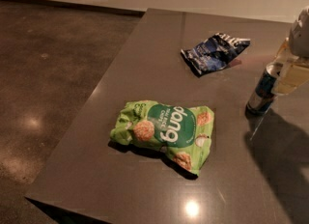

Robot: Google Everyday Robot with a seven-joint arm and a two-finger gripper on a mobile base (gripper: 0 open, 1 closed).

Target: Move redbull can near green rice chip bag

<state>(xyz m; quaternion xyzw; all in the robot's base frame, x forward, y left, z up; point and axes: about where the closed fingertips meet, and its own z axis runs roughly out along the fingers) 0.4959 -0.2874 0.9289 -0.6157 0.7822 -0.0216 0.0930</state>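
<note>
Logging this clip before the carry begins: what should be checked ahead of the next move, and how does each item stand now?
1. Gripper at the redbull can, near the table's right side: ok.
2. Firm grip on the can: cannot tell.
3. Green rice chip bag in view, lying flat near the table's front: ok.
4. Straight path from can to green bag free of objects: ok.
5. Blue snack bag off that path, farther back: ok.
6. Bare table right of the green bag for setting the can down: ok.
</note>
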